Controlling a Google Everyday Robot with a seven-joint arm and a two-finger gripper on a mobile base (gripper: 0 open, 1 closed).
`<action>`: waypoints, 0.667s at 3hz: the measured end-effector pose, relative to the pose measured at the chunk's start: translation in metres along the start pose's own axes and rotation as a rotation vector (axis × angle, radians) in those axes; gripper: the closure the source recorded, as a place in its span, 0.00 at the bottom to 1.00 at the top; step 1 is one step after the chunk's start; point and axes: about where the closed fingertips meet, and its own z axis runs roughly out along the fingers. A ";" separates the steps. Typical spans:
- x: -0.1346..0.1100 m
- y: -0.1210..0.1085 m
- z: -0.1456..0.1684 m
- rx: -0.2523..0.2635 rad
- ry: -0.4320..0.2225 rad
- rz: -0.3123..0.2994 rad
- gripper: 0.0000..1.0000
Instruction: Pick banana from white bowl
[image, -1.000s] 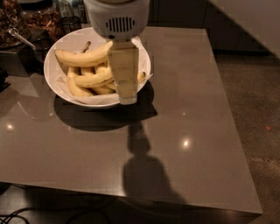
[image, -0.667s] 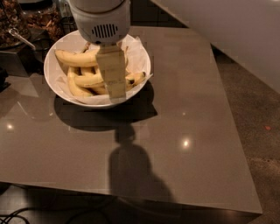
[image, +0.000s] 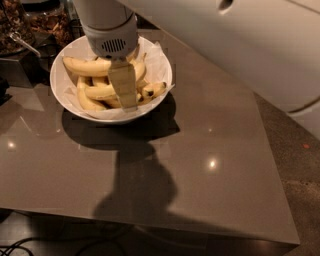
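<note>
The white bowl (image: 162, 67), lined with crinkled white paper, stands at the back left of the table (image: 210, 165). It holds several yellow bananas (image: 85, 66), some with dark spots, such as one at the right side (image: 152, 90). My gripper (image: 126, 102) hangs from its grey wrist (image: 111, 30) straight over the middle of the bowl. Its tip is still some way above the bananas. It hides the bananas behind it.
Dark containers of brown snacks (image: 50, 22) stand behind the bowl at the top left, with a metal scoop handle (image: 22, 42). My white arm (image: 240, 45) spans the upper right. The table's front edge (image: 150, 222) and right edge drop to the floor.
The gripper has moved a little to the left over the bowl and stands slightly lower above the bananas. More of the white arm has come into view on the right.
</note>
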 end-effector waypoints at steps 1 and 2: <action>-0.005 -0.009 0.023 -0.042 0.000 -0.001 0.21; -0.011 -0.015 0.037 -0.061 0.003 -0.008 0.21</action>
